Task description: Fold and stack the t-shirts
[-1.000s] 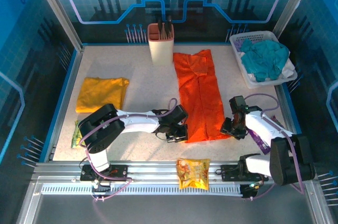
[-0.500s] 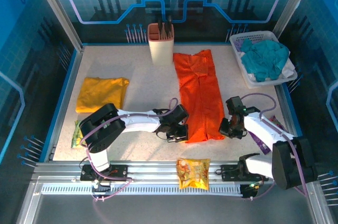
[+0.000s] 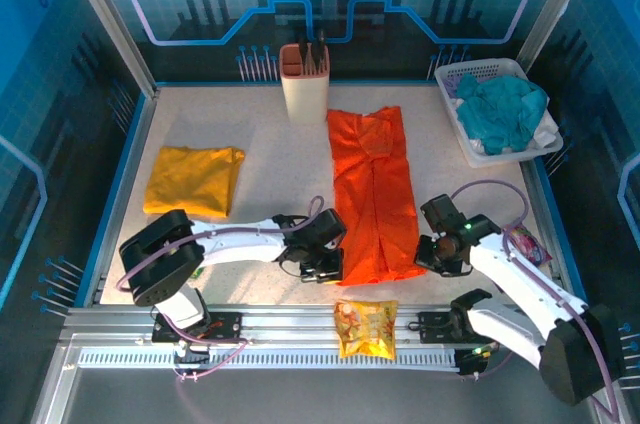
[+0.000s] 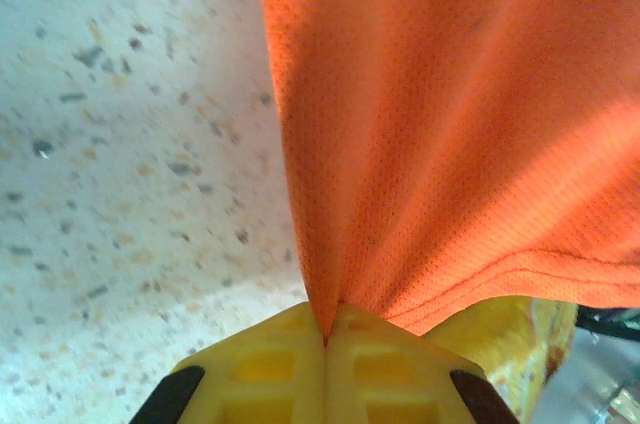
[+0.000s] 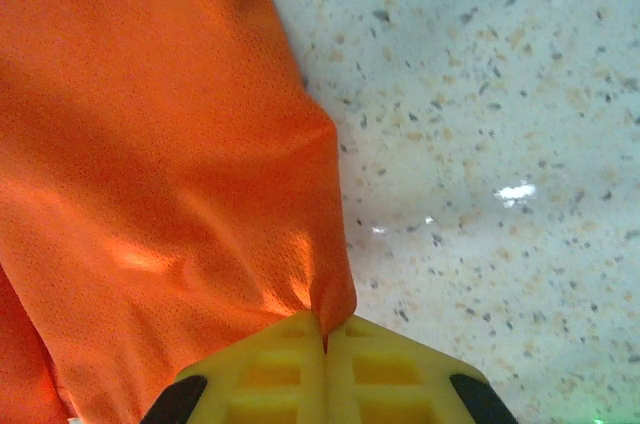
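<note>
The orange t-shirt [image 3: 373, 194] lies folded lengthwise as a long strip down the middle of the table. My left gripper [image 3: 330, 266] is shut on its near left corner; the orange t-shirt [image 4: 450, 124] rises from between the yellow jaws. My right gripper [image 3: 432, 254] is shut on the near right corner, and the orange t-shirt [image 5: 150, 164] bunches into its closed jaws. The mustard yellow t-shirt [image 3: 192, 179] lies folded at the left of the table, away from both grippers.
A beige utensil holder [image 3: 304, 84] stands at the back just left of the shirt's far end. A white basket [image 3: 470, 144] with teal cloth sits back right. Snack packets lie at the front edge [image 3: 366, 327], near right [image 3: 527, 242] and near left.
The right gripper closed on the shirt's near right corner. Both grippers have pulled the orange shirt toward the near edge; its far end has moved away from the back.
</note>
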